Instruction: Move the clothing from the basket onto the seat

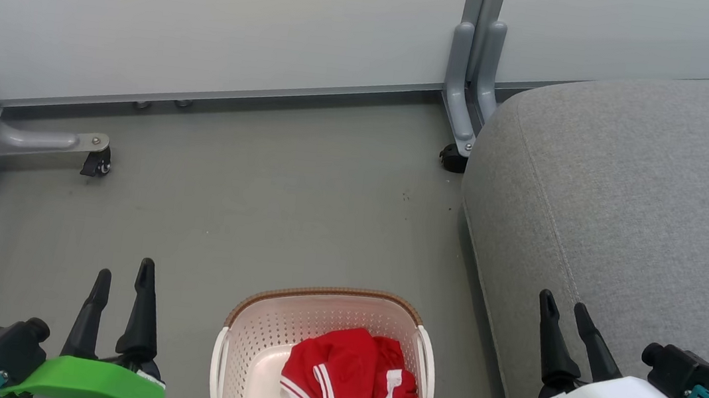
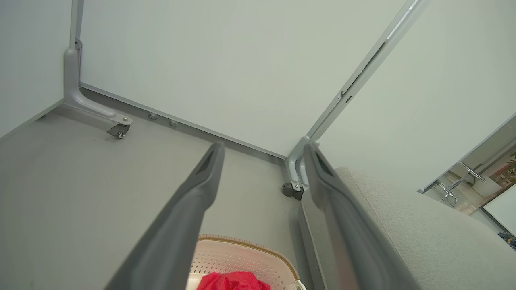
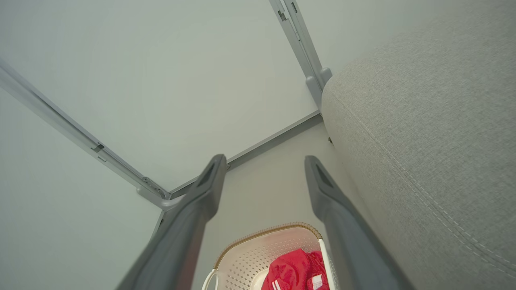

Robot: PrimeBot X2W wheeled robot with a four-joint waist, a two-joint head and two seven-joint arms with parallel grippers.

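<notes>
**Clothing in basket, both grippers empty**

At the lower left of the head view, the left gripper point(image 1: 125, 270) is seen over the grey floor point(image 1: 261, 202). Its two dark fingers are parted with a clear gap, and nothing is held between them. In its own wrist view the fingers are likewise shown spread wide.

To its right, the basket point(image 1: 317, 290) is set on the floor, near the seat's side but apart from it. The clothing point(image 1: 341, 378) is found inside the basket — a crumpled red heap with white stripes, piled toward the side nearer the seat. The perforated wall on the opposite side is left exposed.

Further right, the seat point(image 1: 647, 206) is recorded as a broad grey cushion with a stitched seam running along its edge. The right gripper point(image 1: 563, 301) is seen against the seat's near portion, fingers parted — nothing is gripped. Its wrist view confirms a wide gap, with the basket and clothing visible between the fingers.
</notes>
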